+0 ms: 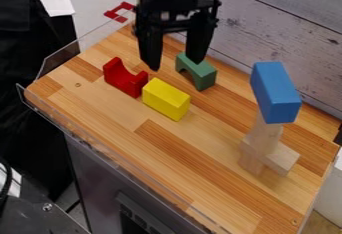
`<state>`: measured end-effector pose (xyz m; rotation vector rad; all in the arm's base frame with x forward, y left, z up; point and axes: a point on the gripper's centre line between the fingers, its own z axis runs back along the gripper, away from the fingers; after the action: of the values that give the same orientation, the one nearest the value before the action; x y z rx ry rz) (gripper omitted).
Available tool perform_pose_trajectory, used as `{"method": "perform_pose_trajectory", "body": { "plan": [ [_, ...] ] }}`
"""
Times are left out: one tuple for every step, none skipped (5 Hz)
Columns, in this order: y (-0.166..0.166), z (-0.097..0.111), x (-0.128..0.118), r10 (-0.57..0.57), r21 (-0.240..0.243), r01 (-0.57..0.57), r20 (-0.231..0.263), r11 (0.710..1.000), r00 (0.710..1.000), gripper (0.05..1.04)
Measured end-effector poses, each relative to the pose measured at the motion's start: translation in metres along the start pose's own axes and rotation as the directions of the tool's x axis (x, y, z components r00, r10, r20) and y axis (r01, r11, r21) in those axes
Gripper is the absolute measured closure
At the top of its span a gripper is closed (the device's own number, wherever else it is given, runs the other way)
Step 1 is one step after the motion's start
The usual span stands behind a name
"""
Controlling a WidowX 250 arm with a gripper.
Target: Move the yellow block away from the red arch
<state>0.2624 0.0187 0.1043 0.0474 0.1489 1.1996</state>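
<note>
My black gripper (175,64) hangs over the upper part of the wooden board, its two fingers spread apart with nothing between them. The yellow block (165,99) lies on the board just below and in front of the gripper. Directly to its left is the red arch (125,77), lying with its hollow facing up; its right end is right beside the yellow block's left end, and I cannot tell whether they touch.
A green arch (196,71) lies behind the yellow block, close to the right finger. At the right, a blue block (274,92) rests on top of stacked natural wood pieces (269,150). A clear rim (60,119) borders the board's left and front edges.
</note>
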Motion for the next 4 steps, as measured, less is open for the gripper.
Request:
{"method": "perform_pose_trajectory", "body": {
  "plan": [
    [-0.002, -0.012, 0.018, 0.070, -0.055, -0.070, -0.003, 0.996, 0.998, 0.085],
    [-0.002, -0.020, 0.027, 0.110, -0.055, -0.110, -0.010, 0.992, 0.994, 0.085],
    [-0.007, -0.034, 0.032, 0.124, -0.046, -0.125, -0.023, 0.991, 0.992, 0.085],
    [-0.010, -0.043, 0.033, 0.139, -0.036, -0.140, -0.038, 0.990, 0.990, 0.085]
  ]
}}
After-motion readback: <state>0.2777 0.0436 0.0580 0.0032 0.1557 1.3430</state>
